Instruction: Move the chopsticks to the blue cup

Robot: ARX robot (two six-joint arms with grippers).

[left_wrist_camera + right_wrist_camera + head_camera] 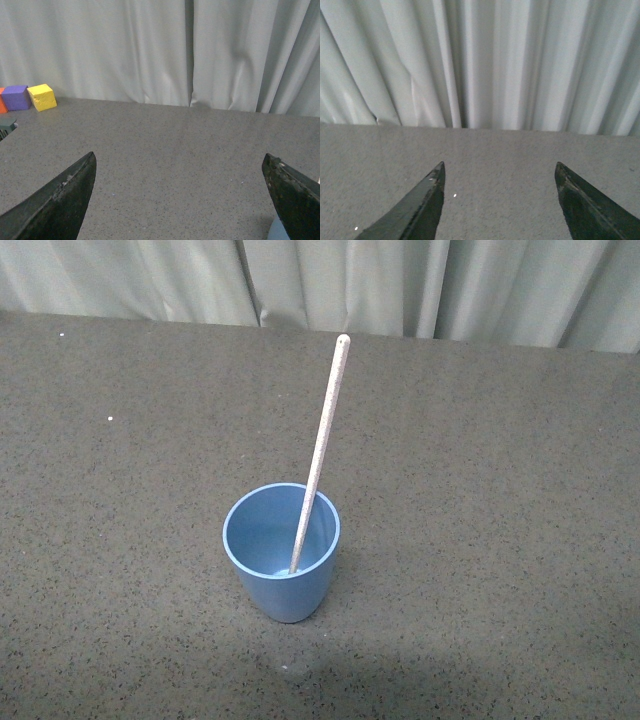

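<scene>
Shows the chopsticks (320, 455) as one pale speckled stick standing inside the blue cup (281, 555), lower end down on the cup's floor, shaft tilted against the far rim, rounded top well above it. Leans that way probably because of its length: too tall to stand free, so propped by floor and rim together. Places the cup upright on the dark speckled bench (500, 540), near the middle.

Catches neither arm in the front view. From the left wrist, shows the left pincer (178, 156) spread wide with nothing between its dark fingers, looking across the bench toward the curtain (150, 50). Leaves only a sliver of pale blue by one finger at the frame's edge, likely the cup. Puts a yellow block (42, 97) and a purple block (16, 97) by the curtain, well apart from that sliver. From the right wrist, shows the right pincer (499, 164) likewise agape and empty, aimed at the curtain.

Reads as task done: stick in cup, both pincers empty and clear, presumably to avoid knocking the stick over.
</scene>
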